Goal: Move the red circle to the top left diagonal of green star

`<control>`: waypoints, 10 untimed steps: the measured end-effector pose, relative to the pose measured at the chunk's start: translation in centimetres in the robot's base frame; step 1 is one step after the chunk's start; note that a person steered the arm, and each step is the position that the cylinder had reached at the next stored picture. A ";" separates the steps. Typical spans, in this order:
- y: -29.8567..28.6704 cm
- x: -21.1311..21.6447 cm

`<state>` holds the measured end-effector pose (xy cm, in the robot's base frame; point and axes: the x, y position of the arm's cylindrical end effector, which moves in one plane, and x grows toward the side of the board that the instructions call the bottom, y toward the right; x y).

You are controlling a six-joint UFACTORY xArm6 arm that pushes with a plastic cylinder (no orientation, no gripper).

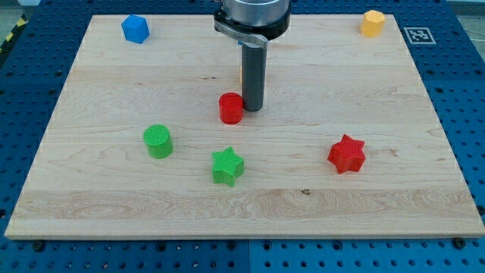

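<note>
Red circle point(231, 108), a short round block, sits a little above the middle of the wooden tabletop point(114, 205), and my tip point(252, 108) stands just beside it on the view's right, so close that the two look to be touching, though the exact contact cannot be made out. That placement makes sense as a judgement: with the rod on the circle's right side, a slide toward the view's left would carry the block leftward. The green star point(227, 166) lies below the circle, near it and almost directly under it, so the circle is above the star but not yet clearly up and to its left; a modest push leftward seems to be what remains. There is no gripper on this arm, only the straight dark rod, so nothing is grasped or clenched; the block rests free on the tabletop. Farther out, a green cylinder point(158, 141) stands to the left of the star and slightly higher, near the likely path, and could be bumped if the push runs long. A red star point(347, 154) sits well apart on the right. A blue block point(135, 28) occupies the top left corner and a yellow block point(373, 23) the top right.
</note>
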<state>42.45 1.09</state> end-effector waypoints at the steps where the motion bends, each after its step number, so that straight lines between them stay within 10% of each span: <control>1: 0.6 0.8; 10: -6.5 3.3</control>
